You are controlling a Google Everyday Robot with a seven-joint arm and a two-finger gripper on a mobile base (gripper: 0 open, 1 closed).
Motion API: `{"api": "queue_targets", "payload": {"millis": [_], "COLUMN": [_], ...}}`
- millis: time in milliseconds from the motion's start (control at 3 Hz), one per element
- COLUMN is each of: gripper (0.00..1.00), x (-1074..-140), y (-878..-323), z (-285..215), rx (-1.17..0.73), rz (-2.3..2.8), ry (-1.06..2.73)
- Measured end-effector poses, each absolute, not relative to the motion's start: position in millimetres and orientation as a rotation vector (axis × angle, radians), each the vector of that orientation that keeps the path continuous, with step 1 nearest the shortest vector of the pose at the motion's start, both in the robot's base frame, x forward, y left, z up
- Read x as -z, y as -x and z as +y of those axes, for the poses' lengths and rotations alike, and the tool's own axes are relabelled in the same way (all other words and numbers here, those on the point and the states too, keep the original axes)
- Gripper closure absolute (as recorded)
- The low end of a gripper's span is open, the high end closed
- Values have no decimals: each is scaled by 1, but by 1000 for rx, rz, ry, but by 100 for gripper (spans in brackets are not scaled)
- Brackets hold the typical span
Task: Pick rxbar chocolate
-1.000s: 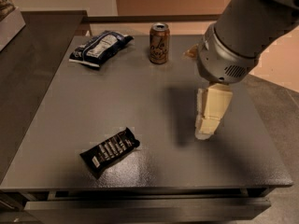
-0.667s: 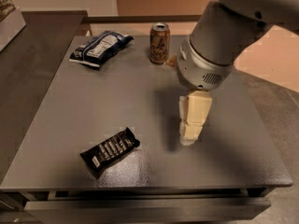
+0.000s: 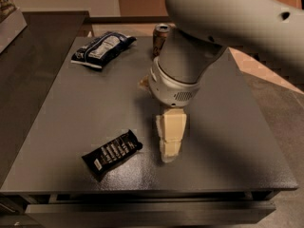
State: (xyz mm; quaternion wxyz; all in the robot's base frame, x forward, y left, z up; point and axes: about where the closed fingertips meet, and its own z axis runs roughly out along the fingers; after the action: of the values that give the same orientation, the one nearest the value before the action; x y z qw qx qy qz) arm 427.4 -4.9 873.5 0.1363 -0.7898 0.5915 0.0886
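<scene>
The rxbar chocolate (image 3: 112, 154) is a small flat black wrapper with white text. It lies at a slant near the front left of the dark table (image 3: 71, 113). My gripper (image 3: 169, 151) hangs from the grey wrist above the table, pointing down, just right of the bar and apart from it. It holds nothing that I can see.
A puffy dark-blue-and-white snack bag (image 3: 102, 48) lies at the back left. A brown can (image 3: 160, 38) stands at the back, partly hidden behind my arm. The table's front edge is just below the bar. A lower dark counter (image 3: 33, 46) runs along the left.
My arm and gripper have moved left and toward the front, closer to the rxbar chocolate. The bar, the bag and the can have not moved.
</scene>
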Motion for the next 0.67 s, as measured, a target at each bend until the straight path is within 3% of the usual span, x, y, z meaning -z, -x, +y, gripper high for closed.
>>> {"api": "queue_targets", "payload": {"millis": [667], "gripper": [0], "x": [-847], "y": [-405], "z": [34], "rx": [-320], "rz": [1610], "ry": [2396]}}
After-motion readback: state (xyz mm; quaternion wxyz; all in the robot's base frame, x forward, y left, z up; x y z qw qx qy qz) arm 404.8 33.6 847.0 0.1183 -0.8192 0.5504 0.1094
